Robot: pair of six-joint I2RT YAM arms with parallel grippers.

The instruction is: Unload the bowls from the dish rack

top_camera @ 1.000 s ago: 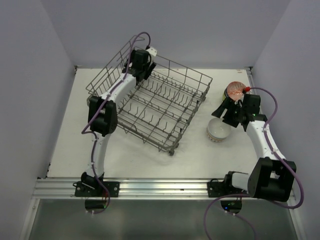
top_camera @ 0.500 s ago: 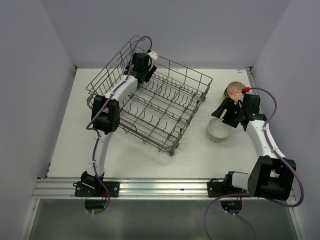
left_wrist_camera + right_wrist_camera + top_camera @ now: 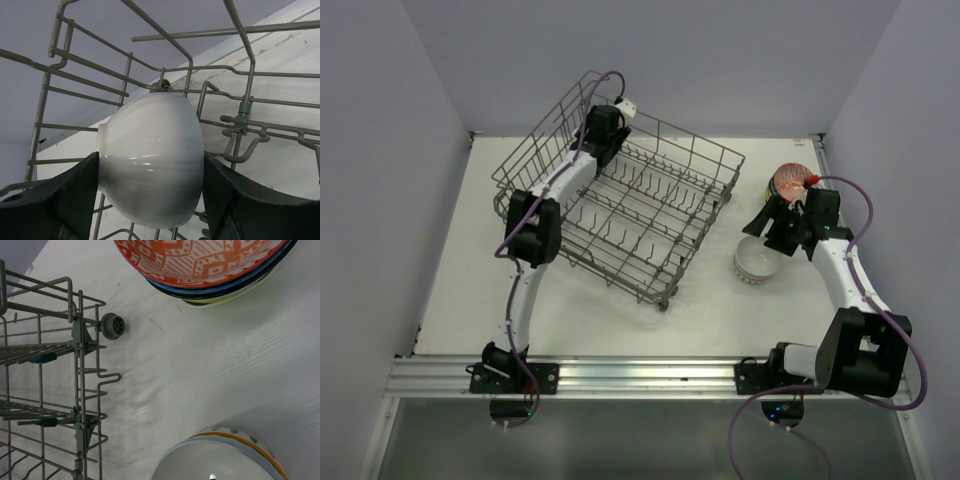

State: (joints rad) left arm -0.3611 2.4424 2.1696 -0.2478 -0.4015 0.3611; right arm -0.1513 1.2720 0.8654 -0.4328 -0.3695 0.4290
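**Top view**
Rack: the rack (image 3: 620, 215) sits skewed at mid-counter (image 3: 460, 290).
Left arm: the left arm (image 3: 565, 178) reaches into the rack's far-left corner, and its head hides what it holds.
Right arm: the right arm (image 3: 842, 268) hangs its head between the stack (image 3: 790, 181) and the dotted bowl (image 3: 756, 258). Both are out on the counter, right of the rack.
Right fingers: spread.

**Left wrist**
White bowl: the white bowl (image 3: 150, 155) stands on edge among the corner wires.
Pointing: foot to view-left, mouth to view-right. The axis runs roughly level, finger to finger.
Left fingers: the left fingers (image 3: 55, 200) lie against the foot side and the mouth side, pinching the bowl.
Handling: stiff, glazed, probably light, slick and chippable. The round belly could slip, so a rim hold looks surer.

**Right wrist**
Stack: a red-patterned bowl on top, with blue and lime rims beneath, nested.
Dotted bowl: at the near edge, mouth up.
Rack corner: its wheel (image 3: 111, 326) is apart from both.
Own fingers: not shown.
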